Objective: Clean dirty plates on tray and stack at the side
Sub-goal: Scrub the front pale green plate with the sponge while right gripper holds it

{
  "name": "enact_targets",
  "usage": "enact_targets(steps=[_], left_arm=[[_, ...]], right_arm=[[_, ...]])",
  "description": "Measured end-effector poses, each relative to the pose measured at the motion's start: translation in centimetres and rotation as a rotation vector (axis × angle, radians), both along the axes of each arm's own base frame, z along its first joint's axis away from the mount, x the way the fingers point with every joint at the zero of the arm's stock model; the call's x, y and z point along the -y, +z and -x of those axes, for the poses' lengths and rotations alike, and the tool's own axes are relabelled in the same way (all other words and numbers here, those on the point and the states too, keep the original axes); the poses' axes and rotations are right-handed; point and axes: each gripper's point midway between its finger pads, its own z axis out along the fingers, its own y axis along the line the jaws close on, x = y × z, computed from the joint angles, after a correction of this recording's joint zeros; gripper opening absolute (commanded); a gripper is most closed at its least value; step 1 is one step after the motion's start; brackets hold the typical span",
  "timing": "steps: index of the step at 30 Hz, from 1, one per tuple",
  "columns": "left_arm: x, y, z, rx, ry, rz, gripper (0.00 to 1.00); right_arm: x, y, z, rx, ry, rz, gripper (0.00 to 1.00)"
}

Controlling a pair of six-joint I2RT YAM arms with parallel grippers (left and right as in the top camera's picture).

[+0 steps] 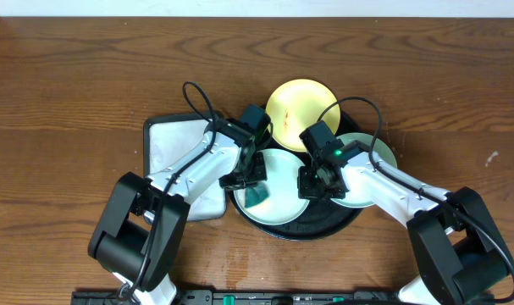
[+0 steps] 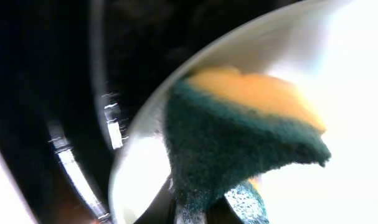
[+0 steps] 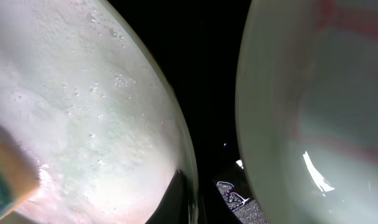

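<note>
Over the tray (image 1: pixel 301 234), left gripper (image 1: pixel 255 180) points down pinching a sponge (image 1: pixel 258 198); right gripper (image 1: pixel 316 185) alongside, closed.

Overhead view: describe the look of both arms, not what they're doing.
Both the left arm and right arm have white links between bulky black joints. A thin black cable loops above each wrist. A small green light glows on the right one.
</note>
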Motion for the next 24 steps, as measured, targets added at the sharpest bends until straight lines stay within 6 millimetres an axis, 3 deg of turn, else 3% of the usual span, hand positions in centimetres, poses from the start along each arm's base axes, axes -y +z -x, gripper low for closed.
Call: enact_targets(steps=[8,14,20,24], left_arm=[[3.9,0.5,-0.2,0.023,0.007,0.130,0.08],[6.5,0.8,0.8,0.010,0.022,0.185,0.07],[7.2,0.9,1.1,-0.007,0.072,0.200,0.08],[6.1,0.6,1.2,-0.016,0.098,0.154,0.07]], right_arm=[[0.0,0.0,0.0,0.001,0.000,0.002,0.01],[0.0,0.0,0.0,0.001,0.000,0.002,0.01],[0.0,0.0,0.0,0.001,0.000,0.003,0.01],[0.0,0.0,0.0,0.000,0.000,0.003,0.01]])
